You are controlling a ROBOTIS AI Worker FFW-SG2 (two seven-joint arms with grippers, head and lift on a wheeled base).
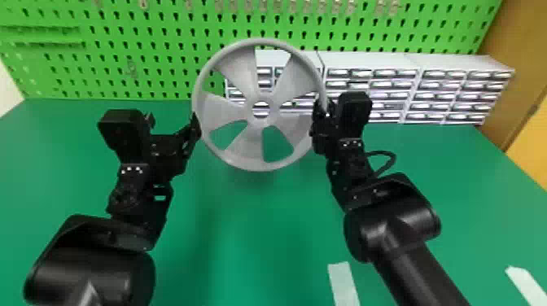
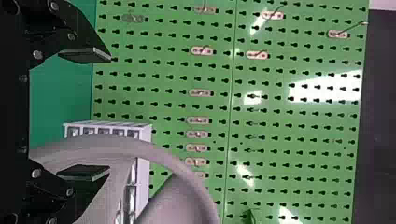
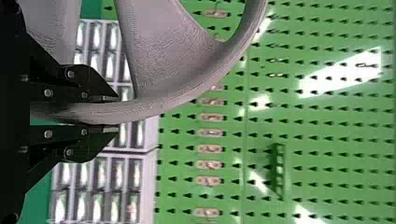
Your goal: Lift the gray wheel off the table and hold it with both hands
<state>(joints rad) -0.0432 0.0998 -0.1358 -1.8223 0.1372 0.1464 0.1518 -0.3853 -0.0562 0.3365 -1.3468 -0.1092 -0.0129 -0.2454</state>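
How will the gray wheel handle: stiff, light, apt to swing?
The gray wheel is probably stiff: its rim looks round. Likely light for its size, given the wide gaps between spokes. It may pivot, since the right hand pinches one spot on the rim while the left hand is open.

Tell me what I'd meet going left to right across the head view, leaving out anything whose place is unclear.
Left gripper → gray wheel → right gripper → white strip near the bottom right corner.
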